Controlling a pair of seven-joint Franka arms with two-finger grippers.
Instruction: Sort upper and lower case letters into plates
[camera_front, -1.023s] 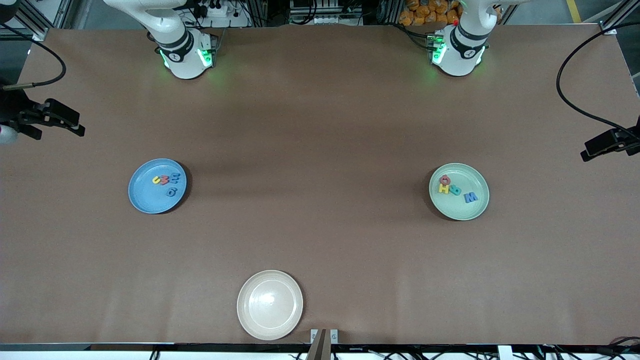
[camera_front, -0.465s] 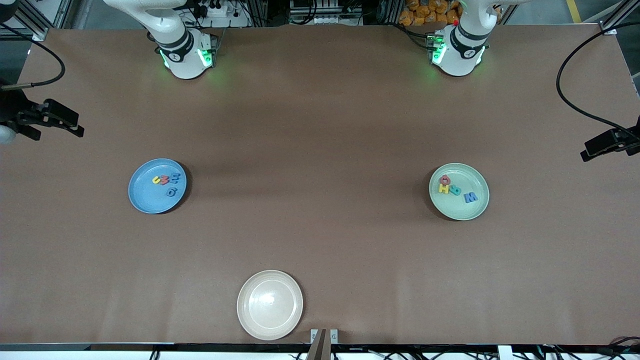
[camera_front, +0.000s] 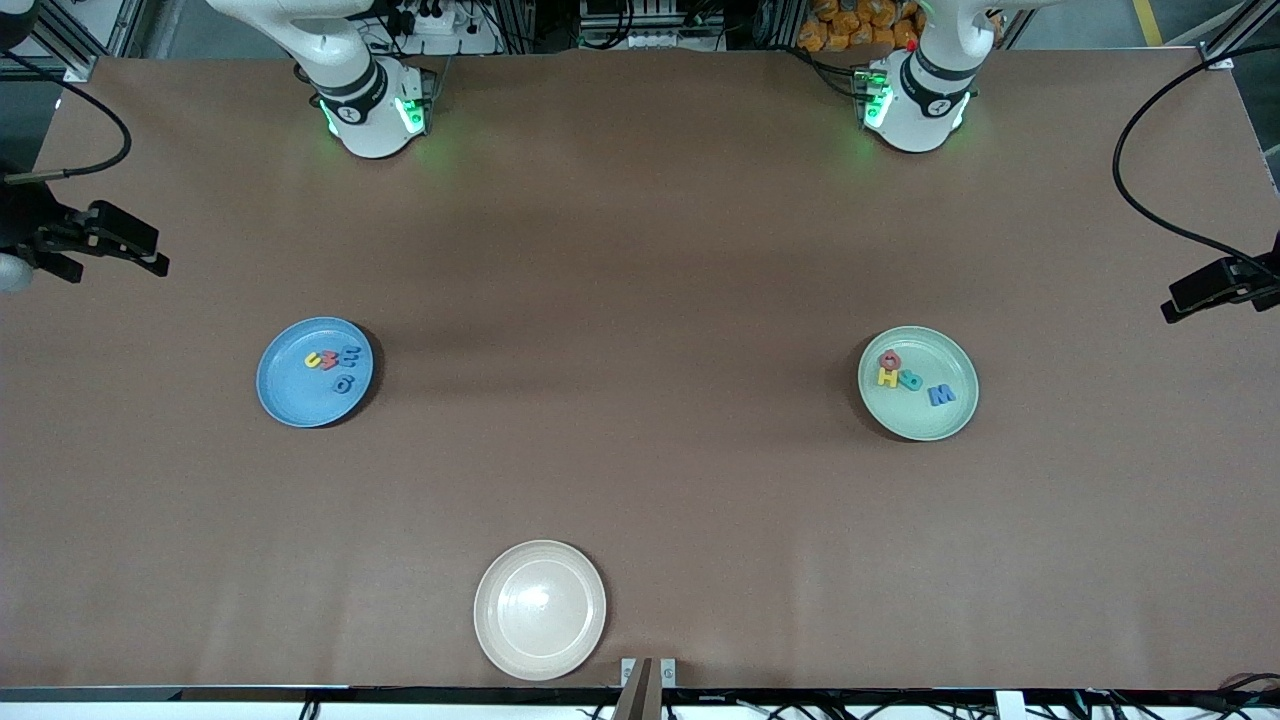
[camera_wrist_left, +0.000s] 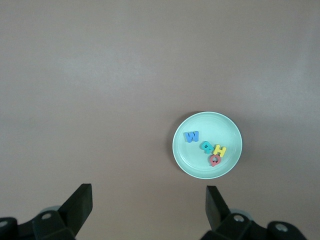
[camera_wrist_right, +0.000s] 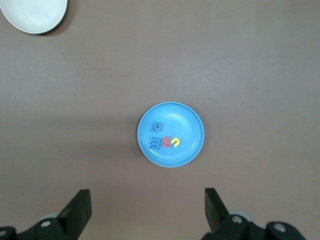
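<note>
Blue plate (camera_front: 290, 395) holding four letters (camera_front: 333, 364), mint plate (camera_front: 940, 420) holding four letters (camera_front: 908, 378), well apart

We see only the two finger ends of the left gripper (camera_wrist_left: 145, 206) in its wrist view, the body cut by the frame's edge; the right gripper (camera_wrist_right: 145, 207) is cropped likewise. The round cream plate (camera_wrist_right: 34, 15) is cut off at a corner there. The small coloured toy letters on the blue plate (camera_front: 333, 364) lie close together, too tiny to read.
</note>
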